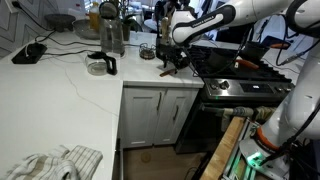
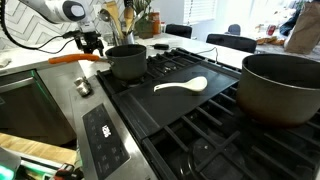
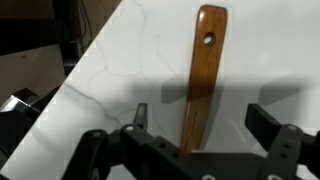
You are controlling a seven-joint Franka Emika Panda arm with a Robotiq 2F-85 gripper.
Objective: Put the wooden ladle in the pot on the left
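Note:
My gripper (image 3: 200,118) is open, its two fingers on either side of an orange-brown handle (image 3: 203,75) with a hole near its far end, raised over the white counter. In an exterior view this handle (image 2: 75,58) lies on the white counter beside the stove, and my gripper (image 2: 90,43) hangs just above it. The gripper also shows in an exterior view (image 1: 175,62) at the counter's edge by the stove. The slim light-brown wooden ladle shows its handle clearly in the wrist view.
A white spoon (image 2: 182,86) lies on the stove's flat black griddle plate. A large dark pot (image 2: 283,88) stands at the right. A steel canister (image 1: 112,35), a small jug (image 1: 99,65) and jars stand on the white counter (image 1: 70,85). A cloth (image 1: 55,163) lies low in front.

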